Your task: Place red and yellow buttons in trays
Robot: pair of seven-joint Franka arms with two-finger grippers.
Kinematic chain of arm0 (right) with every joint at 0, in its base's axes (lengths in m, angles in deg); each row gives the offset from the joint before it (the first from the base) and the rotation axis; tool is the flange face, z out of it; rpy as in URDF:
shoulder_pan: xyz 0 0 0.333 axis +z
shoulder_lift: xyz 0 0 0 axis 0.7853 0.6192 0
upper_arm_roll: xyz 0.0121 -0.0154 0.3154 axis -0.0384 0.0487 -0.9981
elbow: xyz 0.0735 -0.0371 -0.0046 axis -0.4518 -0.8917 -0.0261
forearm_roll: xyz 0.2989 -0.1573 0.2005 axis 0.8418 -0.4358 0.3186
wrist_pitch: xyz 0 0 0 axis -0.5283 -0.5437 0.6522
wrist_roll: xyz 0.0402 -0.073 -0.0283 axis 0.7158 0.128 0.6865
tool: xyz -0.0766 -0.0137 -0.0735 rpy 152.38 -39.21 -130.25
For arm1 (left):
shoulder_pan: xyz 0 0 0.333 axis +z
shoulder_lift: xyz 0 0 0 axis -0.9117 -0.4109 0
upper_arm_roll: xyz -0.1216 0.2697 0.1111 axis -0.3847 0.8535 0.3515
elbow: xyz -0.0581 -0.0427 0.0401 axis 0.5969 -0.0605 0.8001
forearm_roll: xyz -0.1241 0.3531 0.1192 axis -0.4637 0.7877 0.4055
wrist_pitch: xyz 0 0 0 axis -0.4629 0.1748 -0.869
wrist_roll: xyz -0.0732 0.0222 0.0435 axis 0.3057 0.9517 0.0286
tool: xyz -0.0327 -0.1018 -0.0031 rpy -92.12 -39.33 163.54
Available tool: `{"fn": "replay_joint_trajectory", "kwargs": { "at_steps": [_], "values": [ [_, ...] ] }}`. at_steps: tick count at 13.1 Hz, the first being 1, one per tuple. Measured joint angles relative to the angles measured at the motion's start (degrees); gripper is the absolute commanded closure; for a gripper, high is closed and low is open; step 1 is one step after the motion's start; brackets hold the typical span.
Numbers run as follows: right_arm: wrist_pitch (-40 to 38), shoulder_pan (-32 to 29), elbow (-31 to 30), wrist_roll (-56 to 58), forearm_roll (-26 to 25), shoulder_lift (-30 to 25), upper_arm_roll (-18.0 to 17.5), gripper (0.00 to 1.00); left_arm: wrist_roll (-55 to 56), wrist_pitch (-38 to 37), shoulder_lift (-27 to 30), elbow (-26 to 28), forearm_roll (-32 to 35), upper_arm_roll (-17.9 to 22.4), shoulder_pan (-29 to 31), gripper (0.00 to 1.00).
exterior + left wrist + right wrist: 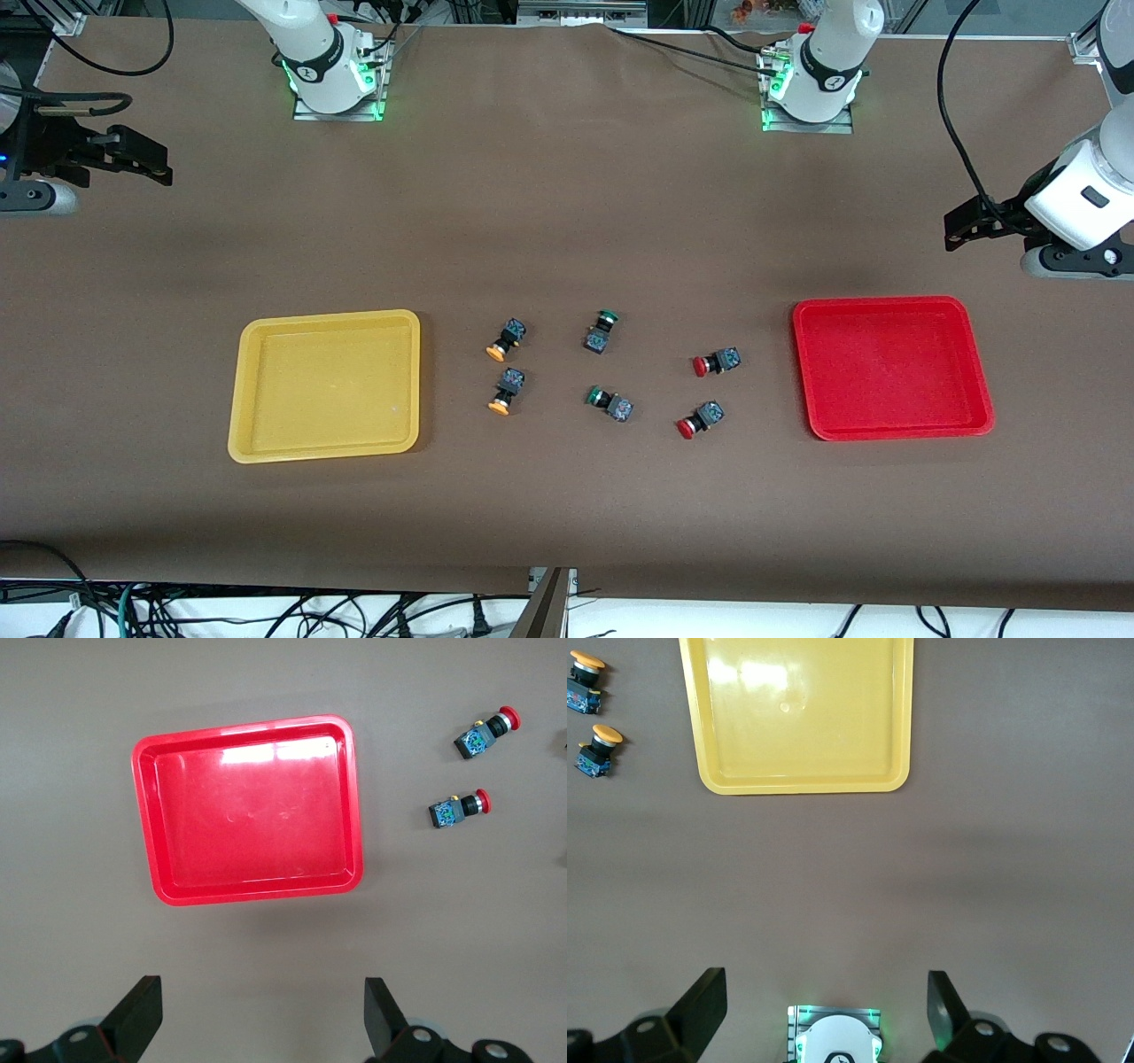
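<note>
Two yellow-capped buttons (506,340) (505,392) lie on the table beside the yellow tray (328,385). Two red-capped buttons (716,361) (700,420) lie beside the red tray (890,368). Both trays hold nothing. My left gripper (955,227) hangs open high over the left arm's end of the table. Its wrist view shows the left gripper (263,992), the red tray (248,806) and both red buttons (485,732) (459,808). My right gripper (158,167) hangs open over the right arm's end. Its wrist view shows the right gripper (827,988), the yellow tray (802,718) and both yellow buttons (585,680) (599,750).
Two green-capped buttons (601,331) (609,402) lie in the middle, between the yellow and red ones. The arm bases (332,75) (811,89) stand along the table edge farthest from the front camera. Cables (354,611) hang below the nearest edge.
</note>
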Motion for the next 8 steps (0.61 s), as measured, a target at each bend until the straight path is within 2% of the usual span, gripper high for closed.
{"fn": "replay_joint_trajectory", "kwargs": {
  "at_steps": [8],
  "values": [
    [0.0, -0.1, 0.0, 0.0, 0.0, 0.1, 0.1, 0.0, 0.0, -0.4, 0.0, 0.0, 0.0, 0.2, 0.1, 0.0]
  ]
}}
